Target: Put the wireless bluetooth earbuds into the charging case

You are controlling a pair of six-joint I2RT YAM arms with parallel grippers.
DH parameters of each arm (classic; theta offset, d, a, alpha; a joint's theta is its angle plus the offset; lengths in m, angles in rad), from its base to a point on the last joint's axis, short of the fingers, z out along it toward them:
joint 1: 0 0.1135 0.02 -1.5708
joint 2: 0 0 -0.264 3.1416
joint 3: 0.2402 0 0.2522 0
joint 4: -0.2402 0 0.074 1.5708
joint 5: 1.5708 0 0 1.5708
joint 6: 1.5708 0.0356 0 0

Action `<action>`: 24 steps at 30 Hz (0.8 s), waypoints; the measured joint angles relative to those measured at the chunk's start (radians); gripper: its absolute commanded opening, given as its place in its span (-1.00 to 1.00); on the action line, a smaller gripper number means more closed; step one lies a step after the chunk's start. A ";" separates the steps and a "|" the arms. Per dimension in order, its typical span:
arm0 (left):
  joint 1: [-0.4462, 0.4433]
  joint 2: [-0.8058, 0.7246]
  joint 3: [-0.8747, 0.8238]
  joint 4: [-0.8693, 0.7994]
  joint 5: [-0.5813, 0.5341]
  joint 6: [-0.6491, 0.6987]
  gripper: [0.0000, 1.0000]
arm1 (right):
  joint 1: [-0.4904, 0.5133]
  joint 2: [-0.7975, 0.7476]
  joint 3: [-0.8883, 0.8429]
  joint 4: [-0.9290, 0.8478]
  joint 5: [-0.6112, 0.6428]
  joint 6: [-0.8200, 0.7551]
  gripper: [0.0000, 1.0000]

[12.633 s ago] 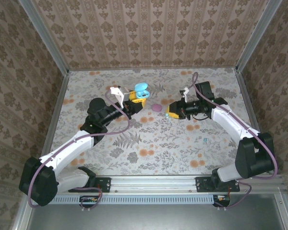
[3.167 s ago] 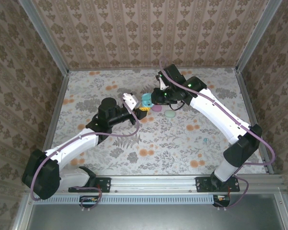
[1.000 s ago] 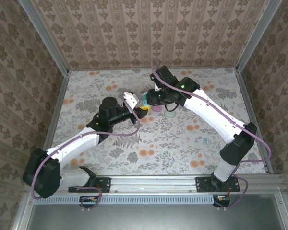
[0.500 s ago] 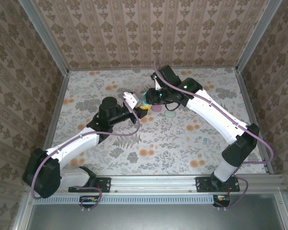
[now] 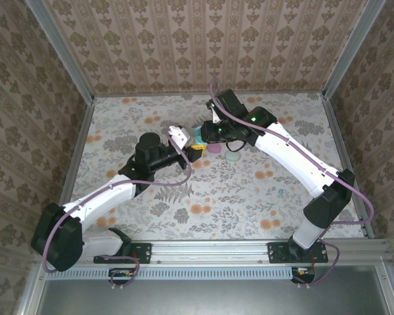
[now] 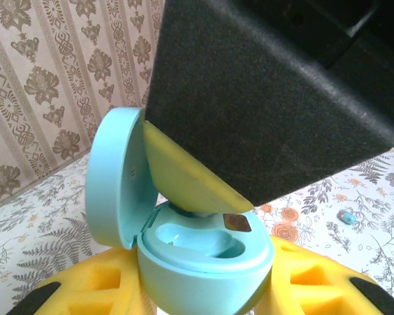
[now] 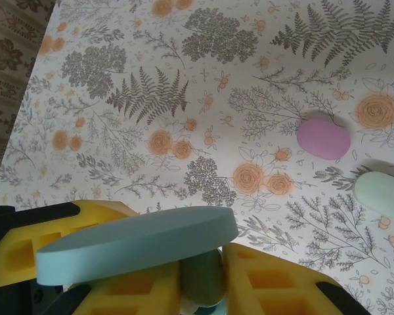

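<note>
Pale blue plastic, the open case (image 6: 203,259) sits gripped between the yellow fingers (image 6: 85,289) of the left gripper (image 6: 203,292), held up off the flowered table (image 5: 217,197) near its middle; its round lid (image 6: 115,177) stands hinged up on one side; inside the base one moulded well (image 6: 197,239) lies bare, and the other is covered by the right gripper's yellow finger, which reaches down into the case from above. The right gripper (image 7: 202,279) has its two yellow fingers (image 7: 269,285) pinched on a small teal earbud (image 7: 203,275), which fills the gap between them and sits at the mouth of the case, just under the lid's edge; whether it is seated in its well cannot be told. Two more cases lie on the table just beyond the held one, a pink case (image 7: 323,138) and a mint case (image 7: 381,193), near each other but apart; their contents cannot be seen. A second, loose earbud (image 5: 282,192), blue, lies on the table well apart from the cases, toward the right arm's side. Counted: three cases, two earbuds, two arms meeting over the blue case.
</note>
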State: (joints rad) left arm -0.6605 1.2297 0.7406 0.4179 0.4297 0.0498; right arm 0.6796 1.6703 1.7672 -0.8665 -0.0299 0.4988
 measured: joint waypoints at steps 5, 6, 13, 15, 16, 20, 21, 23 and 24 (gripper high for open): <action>0.001 0.000 0.000 0.001 0.003 -0.015 -0.45 | 0.000 -0.019 -0.032 0.019 0.024 -0.039 -0.55; 0.002 0.000 0.000 0.003 0.005 -0.019 -0.45 | 0.000 -0.023 -0.037 0.021 0.032 -0.048 -0.55; 0.013 0.000 0.000 0.021 0.018 -0.040 -0.45 | 0.002 -0.031 -0.045 0.034 0.048 -0.085 -0.54; 0.014 0.000 0.000 0.024 0.020 -0.050 -0.45 | 0.003 -0.035 -0.053 0.048 0.048 -0.090 -0.53; 0.015 0.000 0.000 0.025 0.021 -0.054 -0.45 | 0.004 -0.037 -0.057 0.052 0.046 -0.093 -0.53; 0.020 0.000 0.000 0.032 0.027 -0.058 -0.45 | 0.004 -0.056 -0.084 0.080 0.037 -0.103 -0.53; 0.021 0.000 0.000 0.034 0.030 -0.060 -0.44 | 0.004 -0.062 -0.090 0.087 0.034 -0.103 -0.53; 0.021 0.000 0.000 0.040 0.035 -0.065 -0.44 | 0.004 -0.071 -0.100 0.102 0.025 -0.103 -0.52; 0.021 0.000 0.000 0.042 0.036 -0.068 -0.44 | 0.004 -0.075 -0.103 0.109 0.021 -0.103 -0.52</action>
State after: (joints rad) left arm -0.6399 1.2297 0.7406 0.4599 0.4660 -0.0185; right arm 0.6834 1.5955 1.6642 -0.7574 -0.0093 0.3958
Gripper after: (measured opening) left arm 0.343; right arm 0.237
